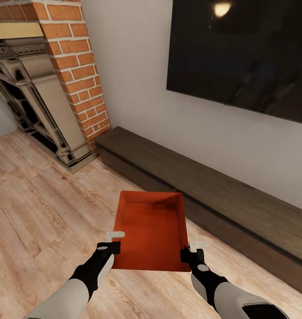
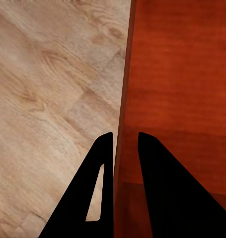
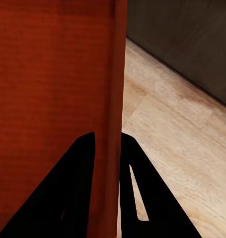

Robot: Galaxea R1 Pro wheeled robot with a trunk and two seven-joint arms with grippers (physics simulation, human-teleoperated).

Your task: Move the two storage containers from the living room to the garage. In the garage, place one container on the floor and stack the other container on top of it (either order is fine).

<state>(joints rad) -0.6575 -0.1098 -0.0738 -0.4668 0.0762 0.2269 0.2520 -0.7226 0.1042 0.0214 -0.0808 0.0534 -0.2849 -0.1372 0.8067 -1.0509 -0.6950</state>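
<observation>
Living room: black wall TV (image 1: 239, 53), brick fireplace (image 1: 75, 66), long dark cabinet (image 1: 222, 195), wood plank floor (image 1: 40, 208). One orange-red storage container (image 1: 152, 230) held above floor, near cabinet. Left gripper (image 2: 125, 148) clamped on its left wall; right gripper (image 3: 108, 148) clamped on right wall.

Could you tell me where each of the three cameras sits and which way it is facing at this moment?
Head view: on the robot's head, looking forward and down at the storage container held over the wood floor, before the low cabinet, fireplace and TV; both forearms show.
Left wrist view: on the left arm, looking along the left end effector, which straddles the container's side wall.
Right wrist view: on the right arm, looking along the right end effector, which straddles the opposite wall.
All three share the container and the floor.
</observation>
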